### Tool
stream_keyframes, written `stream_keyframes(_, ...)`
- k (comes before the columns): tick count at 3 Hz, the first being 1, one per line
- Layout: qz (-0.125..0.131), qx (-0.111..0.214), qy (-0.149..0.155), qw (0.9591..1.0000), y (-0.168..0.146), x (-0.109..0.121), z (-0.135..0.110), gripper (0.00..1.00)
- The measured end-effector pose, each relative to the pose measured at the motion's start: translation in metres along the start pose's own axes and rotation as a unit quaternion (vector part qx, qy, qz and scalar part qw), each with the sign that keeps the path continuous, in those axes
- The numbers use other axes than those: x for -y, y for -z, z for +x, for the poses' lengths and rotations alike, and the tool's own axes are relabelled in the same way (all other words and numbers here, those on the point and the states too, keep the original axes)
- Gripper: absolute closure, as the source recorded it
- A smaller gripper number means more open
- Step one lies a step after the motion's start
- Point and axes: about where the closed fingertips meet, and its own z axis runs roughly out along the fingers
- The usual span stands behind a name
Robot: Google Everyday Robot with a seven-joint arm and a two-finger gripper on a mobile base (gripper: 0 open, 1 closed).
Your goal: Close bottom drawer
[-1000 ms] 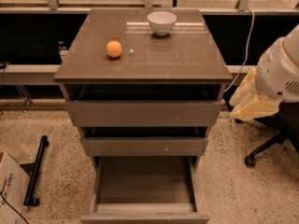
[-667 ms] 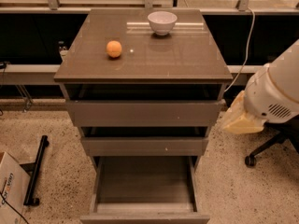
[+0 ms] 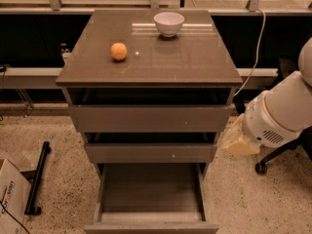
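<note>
The bottom drawer (image 3: 151, 226) is the lowest of three taupe drawers in the cabinet. It is pulled far out toward the camera, and its deep grey tray (image 3: 151, 186) is open and empty. Its flat front lies along the bottom edge of the view. The two drawers above it stick out a little. My white arm (image 3: 280, 113) comes in from the right. My gripper (image 3: 238, 141) shows as a beige tip beside the cabinet's right side, level with the middle drawer, above and to the right of the bottom drawer and apart from it.
An orange (image 3: 118, 51) and a white bowl (image 3: 168, 23) sit on the cabinet top (image 3: 195, 57). An office chair base (image 3: 265, 164) stands on the floor at the right. A black bar (image 3: 38, 179) and a cardboard box (image 3: 9, 196) lie at the left.
My arm has swung down and to the left, bringing the beige gripper tip closer to the cabinet's right side. The drawers, orange and bowl have not moved.
</note>
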Motion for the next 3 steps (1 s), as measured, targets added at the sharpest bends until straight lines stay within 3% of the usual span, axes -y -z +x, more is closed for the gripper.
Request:
stream_keyframes(1,-0.02,-0.008,0.007,0.9997,-0.042,-0.014,0.007,1.0)
stream_keyframes(3,-0.037,0.03,0.013,0.9988,-0.11,-0.032,0.017,1.0)
